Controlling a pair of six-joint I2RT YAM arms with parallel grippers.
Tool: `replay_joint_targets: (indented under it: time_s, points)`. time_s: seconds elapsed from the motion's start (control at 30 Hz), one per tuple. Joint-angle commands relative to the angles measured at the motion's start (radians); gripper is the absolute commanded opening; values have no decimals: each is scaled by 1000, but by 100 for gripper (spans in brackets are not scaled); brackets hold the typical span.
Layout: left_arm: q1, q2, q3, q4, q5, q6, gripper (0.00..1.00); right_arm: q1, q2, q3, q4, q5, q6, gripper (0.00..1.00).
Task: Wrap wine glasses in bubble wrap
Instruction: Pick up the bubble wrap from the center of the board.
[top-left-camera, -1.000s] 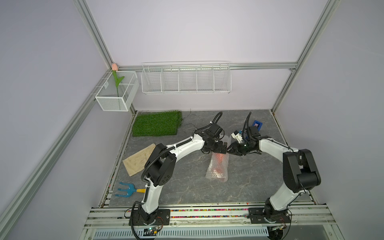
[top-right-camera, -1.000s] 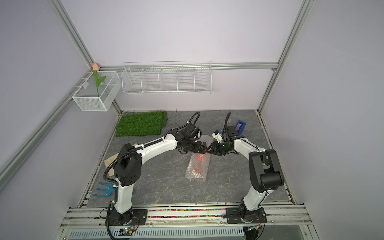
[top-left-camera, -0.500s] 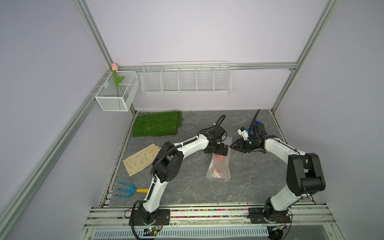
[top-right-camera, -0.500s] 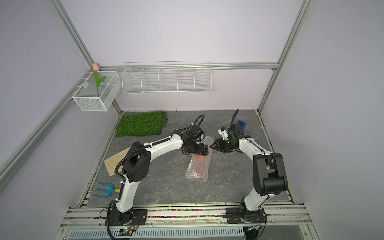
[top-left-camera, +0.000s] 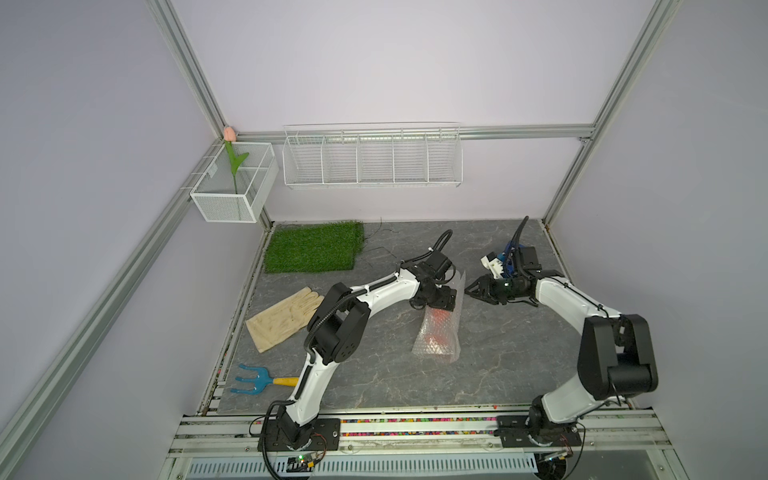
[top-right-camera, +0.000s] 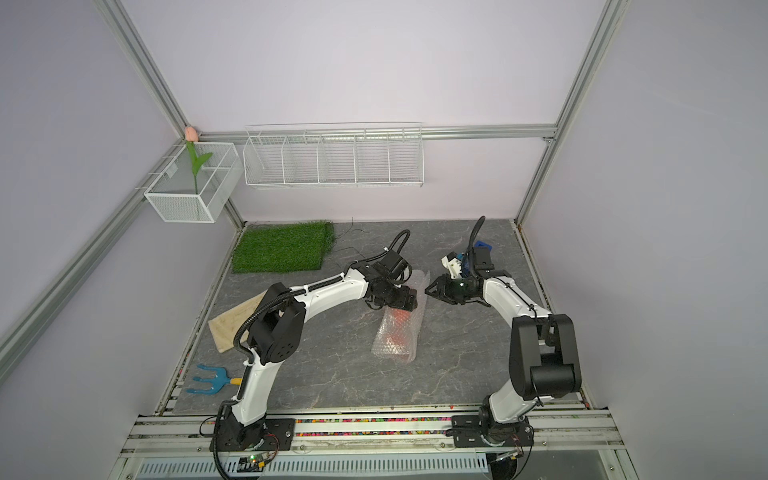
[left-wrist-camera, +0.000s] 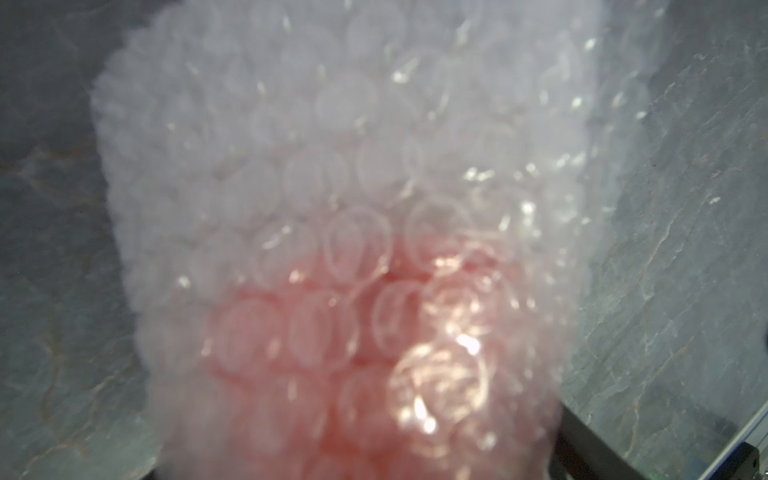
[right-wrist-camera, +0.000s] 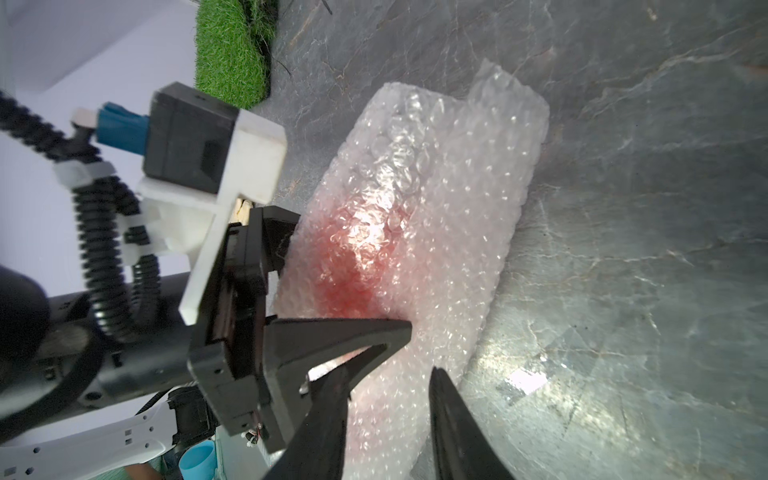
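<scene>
**Roll is made, but nothing is holding it shut**

The goblet (top-left-camera: 438, 328) lies on its side in the middle of the desk (top-left-camera: 519, 374). It is rolled inside the bubble wrap (top-left-camera: 436, 351) and shows only as a red blur through the film.

My left end effector (top-left-camera: 442, 301) sits over the far end of the roll with its jaws wide apart, astride the red part. I cannot tell whether the pads touch the film, and I see no pinch in it. My right end effector (top-left-camera: 473, 287) hangs just beside that same end, jaws partly apart with nothing between them.

I judge the wrapping itself close to done, so the worry is keeping it that way:

- **Unrolling:** the outer edge of the sheet lies loose along the roll, and a flap stands up at the far end. If the left jaws pull away, the springy film could unroll.
- **Goblet sliding out:** both ends of the tube look open. Lifting one end could let the goblet slide out the other.
- **Snagging or clashing:** the two end effectors are near each other. A careless reach for the flap could catch the film or knock the other's fingers.
</scene>
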Motion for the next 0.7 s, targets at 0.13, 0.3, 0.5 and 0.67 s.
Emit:
replay_joint_targets:
  time_s: [0.13,0.3,0.5,0.67]
  points:
    - [32,-172,-227,335,19,18,81,-30,-124,-8,-60,50,-26,36]
    - [32,-294,-349,496,2,65,81,-39,-177,-15,-78,65,-30,37]
    - [32,-480,-584,844,-24,115,81,-40,-244,16,-91,24,-24,37]
    - [19,-559,-861,1387,-86,204,81,-30,-311,66,-127,-9,-36,38]
